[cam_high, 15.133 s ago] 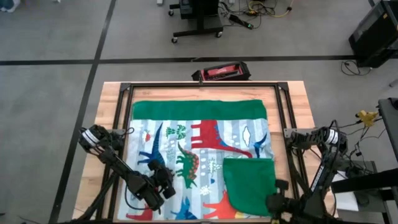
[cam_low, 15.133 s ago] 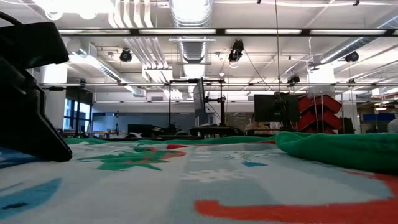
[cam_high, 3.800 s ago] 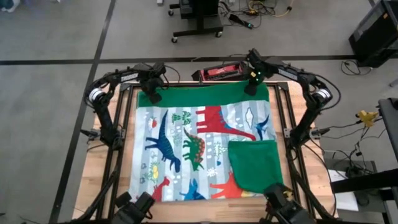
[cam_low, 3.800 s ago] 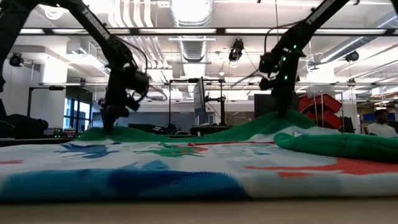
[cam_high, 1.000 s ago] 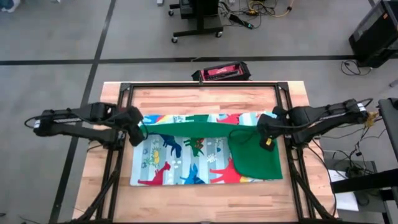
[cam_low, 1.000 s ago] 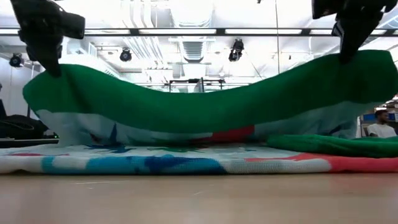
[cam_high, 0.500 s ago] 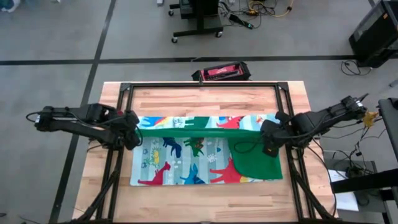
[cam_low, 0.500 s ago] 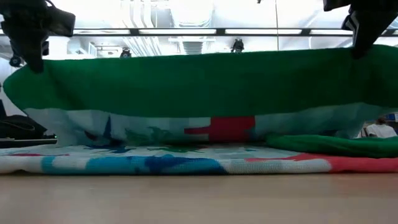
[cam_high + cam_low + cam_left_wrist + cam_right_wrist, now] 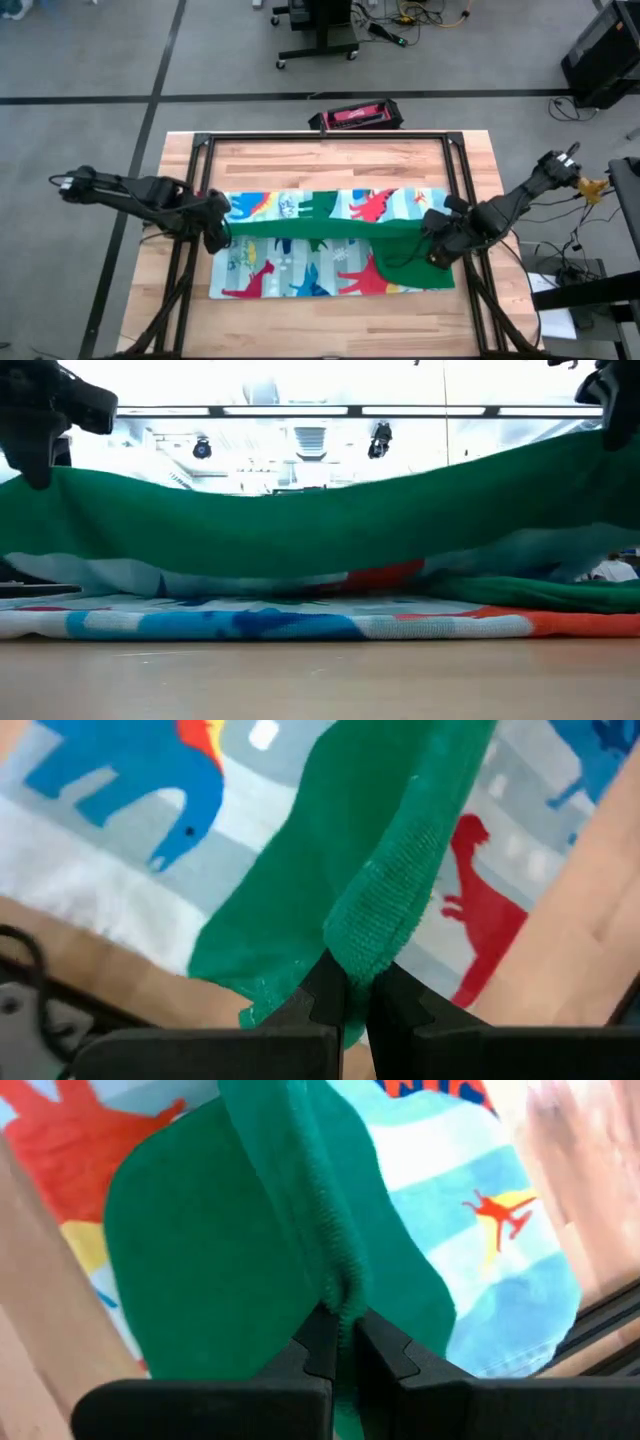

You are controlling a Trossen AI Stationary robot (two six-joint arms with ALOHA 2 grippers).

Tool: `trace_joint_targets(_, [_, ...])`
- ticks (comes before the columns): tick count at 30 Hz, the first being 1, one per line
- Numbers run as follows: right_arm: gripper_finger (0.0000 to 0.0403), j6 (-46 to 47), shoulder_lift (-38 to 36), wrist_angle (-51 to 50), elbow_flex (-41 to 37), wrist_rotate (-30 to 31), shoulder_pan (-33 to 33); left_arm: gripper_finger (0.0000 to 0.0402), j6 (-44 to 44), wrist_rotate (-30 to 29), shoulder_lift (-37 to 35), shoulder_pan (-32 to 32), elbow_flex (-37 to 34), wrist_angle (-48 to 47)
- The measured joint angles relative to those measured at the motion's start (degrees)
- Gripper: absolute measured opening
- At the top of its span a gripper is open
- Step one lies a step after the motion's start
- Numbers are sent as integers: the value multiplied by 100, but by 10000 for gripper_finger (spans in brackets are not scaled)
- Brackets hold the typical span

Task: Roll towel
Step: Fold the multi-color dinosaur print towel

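Both grippers pinch the towel's green edge and hold it above the table.

The left gripper [image 9: 348, 988] is clamped tight on the green border of the towel [image 9: 330, 245] at its left end; the right gripper [image 9: 340, 1330] is clamped on the same border at the right end. Between them the edge hangs as a sagging green band over the dinosaur print, which lies flat on the wooden table [image 9: 320, 165], inside the black frame [image 9: 325, 138].
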Motion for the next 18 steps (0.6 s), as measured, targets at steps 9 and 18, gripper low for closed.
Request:
trace_joint_targets(9, [0,278,578,520,19,-173,525,5,-801,-391,422,-1525,27,829])
trace_joint_targets(18, [0,882,736,532,-22,-422,929,5,-1998,-684,787,-2694,-59,673])
